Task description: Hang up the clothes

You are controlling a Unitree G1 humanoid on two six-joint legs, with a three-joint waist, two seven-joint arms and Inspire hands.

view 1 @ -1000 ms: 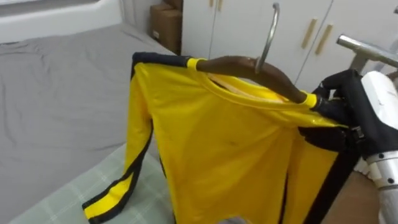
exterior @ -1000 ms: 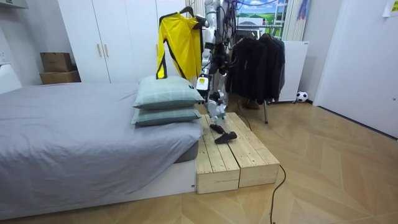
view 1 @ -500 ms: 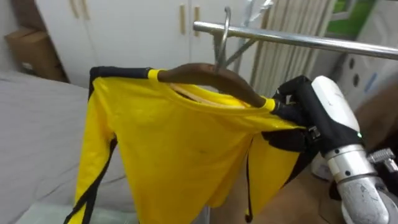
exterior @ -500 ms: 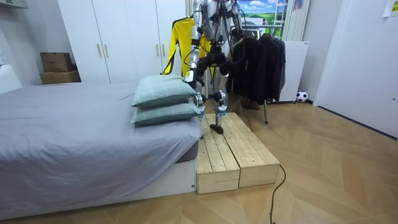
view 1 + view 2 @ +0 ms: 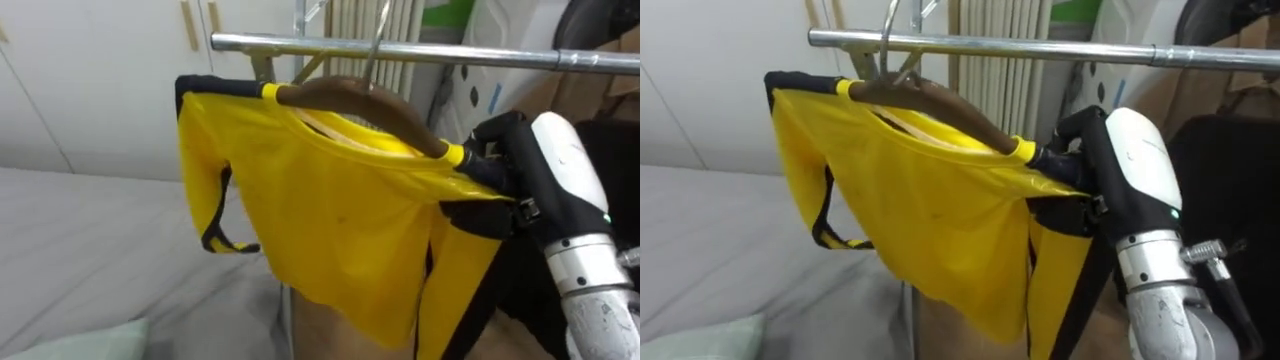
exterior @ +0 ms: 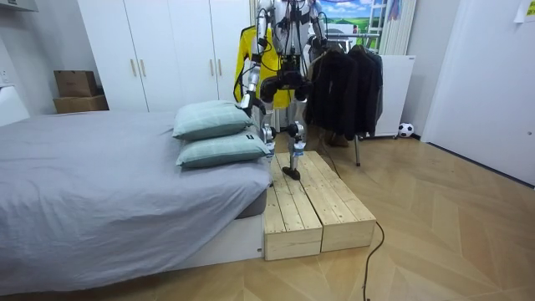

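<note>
Turned from the bed since a second ago, the robot on the platform, left hand low in the room view, faces the rail. The yellow shirt hangs on the hanger, its end clasped by the right hand; the hook is not yet on the rail.

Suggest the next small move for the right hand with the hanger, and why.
Probably bring the hanger toward the rail so the hook can pass over it. The right hand is shut on the hanger's end, the hook's top stands above the rail, and the hanger slants down toward the hand, so the rail likely isn't bearing the shirt.
</note>
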